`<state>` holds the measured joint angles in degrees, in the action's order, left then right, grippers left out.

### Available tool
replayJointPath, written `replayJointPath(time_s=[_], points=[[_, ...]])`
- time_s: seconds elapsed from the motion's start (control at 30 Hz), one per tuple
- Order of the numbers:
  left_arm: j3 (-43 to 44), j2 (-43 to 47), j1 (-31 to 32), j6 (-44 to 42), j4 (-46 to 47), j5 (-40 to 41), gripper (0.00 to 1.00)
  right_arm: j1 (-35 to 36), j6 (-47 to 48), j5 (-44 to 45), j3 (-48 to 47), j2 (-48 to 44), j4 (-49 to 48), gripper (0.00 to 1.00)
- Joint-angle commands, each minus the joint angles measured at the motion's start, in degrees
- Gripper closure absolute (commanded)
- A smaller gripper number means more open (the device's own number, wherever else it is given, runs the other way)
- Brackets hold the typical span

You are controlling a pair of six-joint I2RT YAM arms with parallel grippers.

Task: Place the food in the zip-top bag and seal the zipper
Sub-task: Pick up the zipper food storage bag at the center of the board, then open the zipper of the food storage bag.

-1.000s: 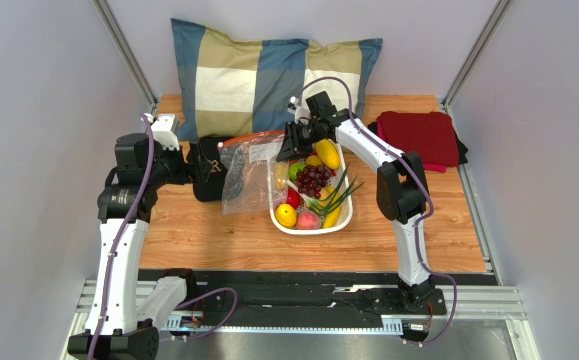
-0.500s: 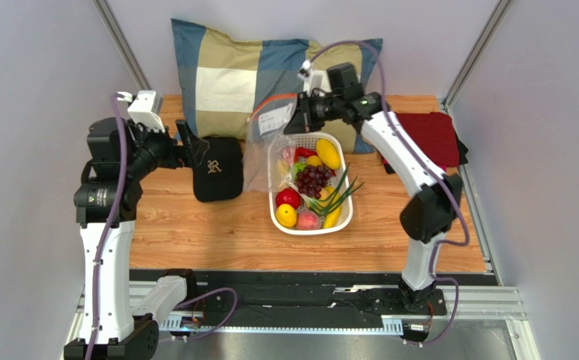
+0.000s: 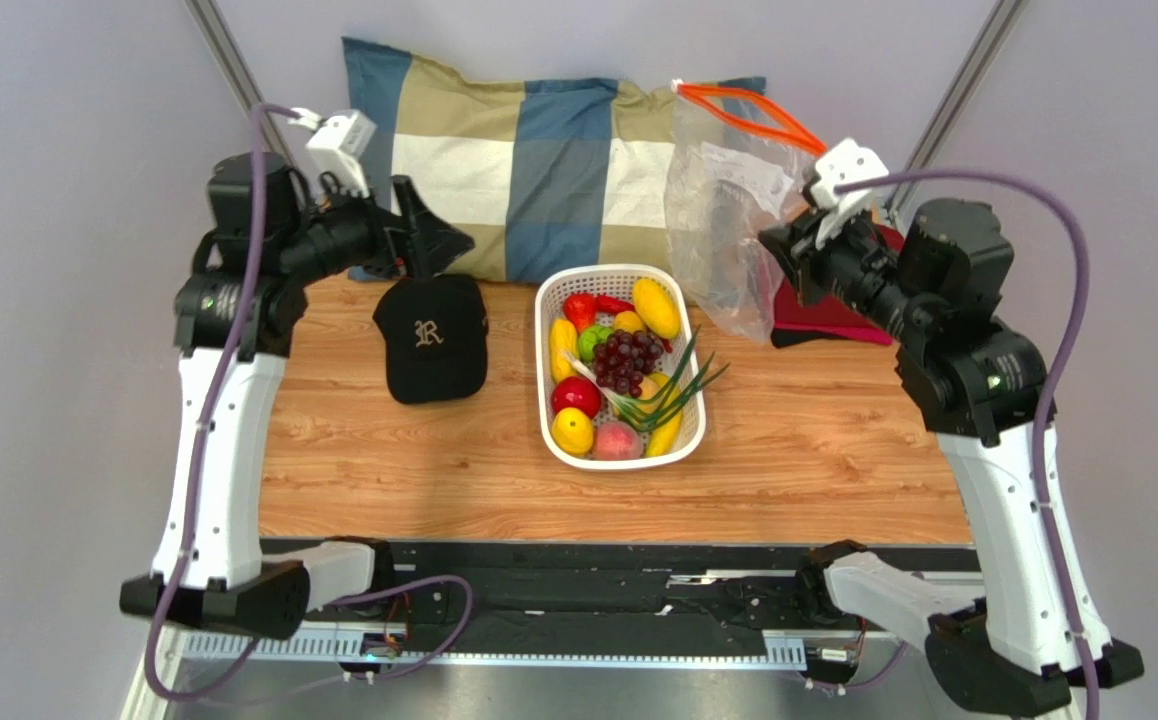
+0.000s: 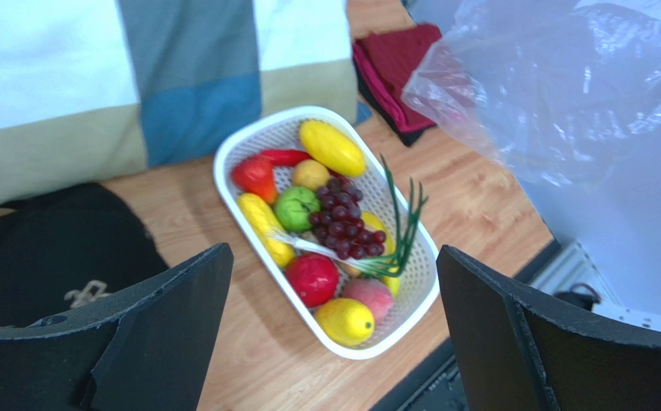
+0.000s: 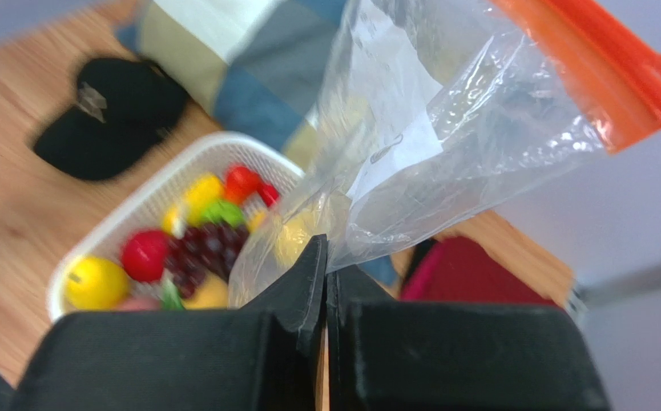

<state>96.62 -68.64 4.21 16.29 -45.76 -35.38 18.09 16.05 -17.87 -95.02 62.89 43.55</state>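
The food [image 3: 627, 360] (grapes, scallions, apple, lemon, peach, mango) lies in a white basket [image 3: 552, 428] at mid-table. The clear zip-top bag [image 3: 713, 203] hangs in the air to the right of the basket, its orange zipper [image 3: 743, 113] on top. My right gripper [image 3: 770, 248] is shut on the bag's lower side edge; in the right wrist view the plastic [image 5: 445, 128] is pinched between the closed jaws of this gripper [image 5: 325, 248], with the zipper [image 5: 600, 60] at upper right. My left gripper [image 3: 428, 240] is raised above the cap, open and empty [image 4: 334, 253], with the food [image 4: 347, 227] below.
A black cap [image 3: 428, 338] lies left of the basket. A checked pillow [image 3: 525, 150] leans at the back wall. A dark red cloth [image 3: 841, 315] sits at the back right, under the bag. Grey walls close in both sides.
My right gripper closed on the bag and carried it up from left of the basket to the right side. My left arm rose and swung back over the cap, still open.
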Motion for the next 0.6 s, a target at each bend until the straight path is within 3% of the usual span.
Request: replayJointPath(time_s=[0.0, 0.23, 0.4, 0.57], points=[[1.3, -4.7, 7.6, 2.4, 4.5, -1.6, 0.01, -0.2, 17.3, 20.1, 12.6, -5.1, 0.8, 1.0], [1.2, -17.5, 19.5, 9.0, 10.8, -3.8, 0.01, -0.1, 25.6, 31.2, 32.3, -21.0, -2.8, 1.0], [4.5, -25.0, 23.6, 17.5, 18.4, -4.4, 0.06, -0.1, 30.6, 30.3, 40.1, -29.0, -3.9, 1.0], [4.8, -32.3, 27.3, 31.6, 25.2, -6.9, 0.08, -0.1, 36.0, 30.4, 47.3, -33.5, -8.7, 1.0]])
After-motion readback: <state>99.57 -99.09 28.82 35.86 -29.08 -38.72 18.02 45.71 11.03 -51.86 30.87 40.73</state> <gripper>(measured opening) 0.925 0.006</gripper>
